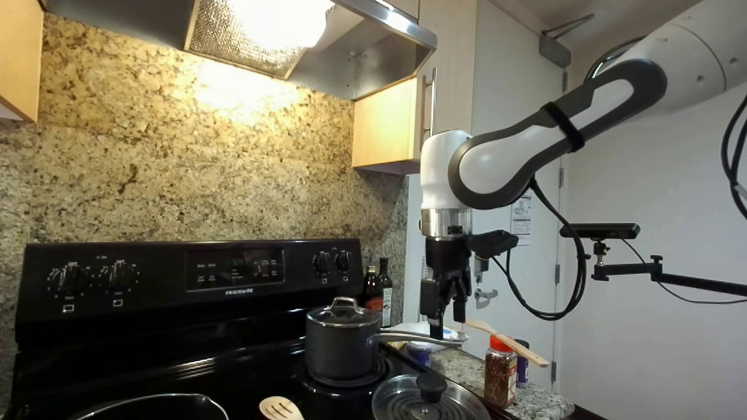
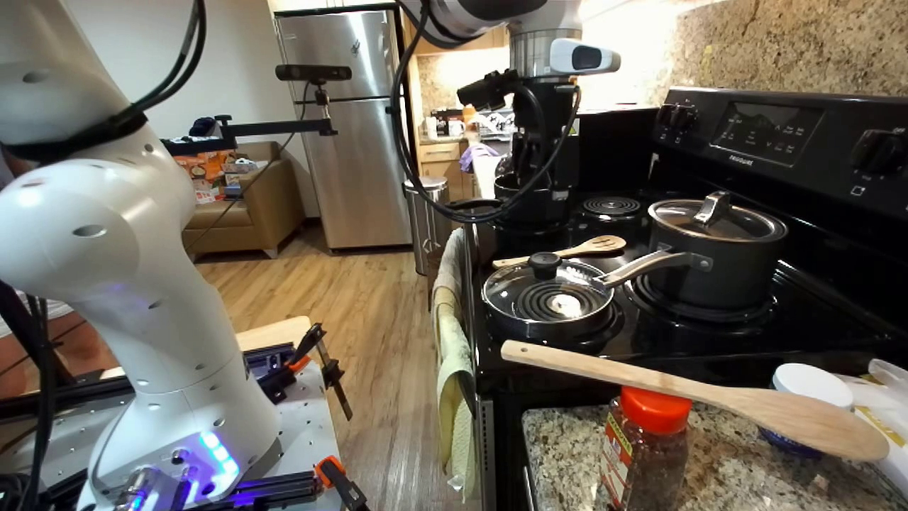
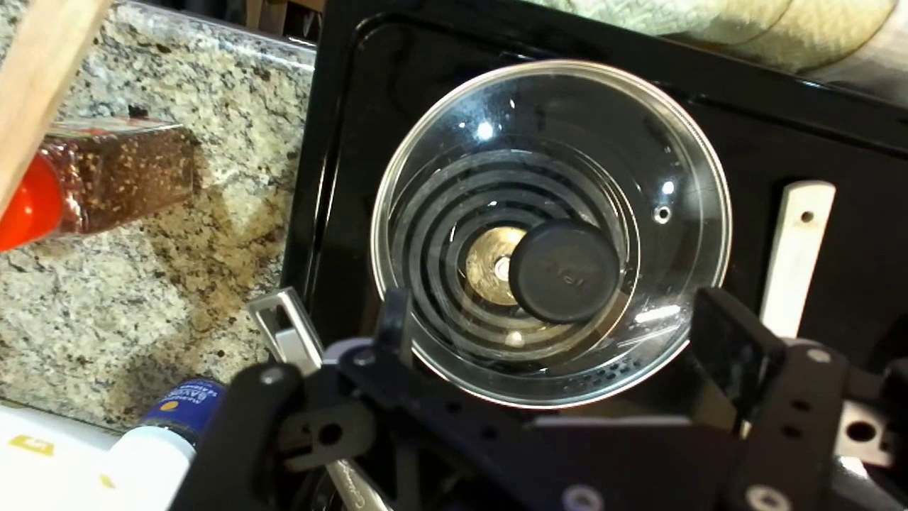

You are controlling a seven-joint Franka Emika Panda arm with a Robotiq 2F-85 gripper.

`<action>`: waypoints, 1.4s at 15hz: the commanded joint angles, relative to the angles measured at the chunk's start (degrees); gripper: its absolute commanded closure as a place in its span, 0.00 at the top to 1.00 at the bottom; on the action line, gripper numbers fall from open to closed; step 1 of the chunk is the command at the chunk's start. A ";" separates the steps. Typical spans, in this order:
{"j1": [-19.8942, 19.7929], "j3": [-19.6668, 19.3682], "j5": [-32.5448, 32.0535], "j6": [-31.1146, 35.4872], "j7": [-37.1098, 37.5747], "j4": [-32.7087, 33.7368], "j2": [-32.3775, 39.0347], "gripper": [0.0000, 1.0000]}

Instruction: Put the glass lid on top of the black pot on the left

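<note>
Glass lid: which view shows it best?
Wrist view: nearly the whole glass lid and its knob show from above. In an exterior view the picture's edge crops the lid; in an exterior view the lid shows nearly whole, but obliquely.

Around the pincer (image 1: 448, 324), a good deal escapes me.
In an exterior view, the bottom edge cuts into the glass lid (image 1: 402, 402) beneath the pincer, the slotted spoon (image 1: 279, 408) to its left and, farther left, the black pot (image 1: 163, 396), little but a rim showing. The lower ends of 2 bottles (image 1: 386, 289) left of the pincer are hidden, and I can't read the tiny print on the door notice (image 1: 521, 219) to its right. In the wrist view, its fingers (image 3: 731, 341) cover bits of the lid's rim, and the spoon runs out of sight behind the pincer.
</note>
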 commanded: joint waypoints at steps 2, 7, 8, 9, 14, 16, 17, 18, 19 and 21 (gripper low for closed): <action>0.01 -0.16 1.96 0.79 -0.82 -0.37 -0.46 1.00; -0.38 -1.10 7.18 10.63 -0.39 -4.41 2.15 1.00; -0.42 -1.37 8.36 12.86 -0.51 -5.47 2.58 1.00; -0.38 -1.67 9.31 15.03 -1.28 -6.66 3.32 1.00; 0.15 -1.54 10.68 19.68 -1.91 -8.30 7.42 1.00; 0.48 -1.04 8.99 19.82 -0.78 -7.70 8.57 1.00; 0.73 -0.72 8.32 19.62 -0.47 -7.28 9.03 1.00; 0.95 -0.49 8.15 19.52 -0.61 -7.15 9.47 1.00; 1.31 -0.16 7.46 19.00 -0.17 -6.52 10.08 1.00; 1.79 0.33 6.47 18.37 0.61 -5.56 10.97 1.00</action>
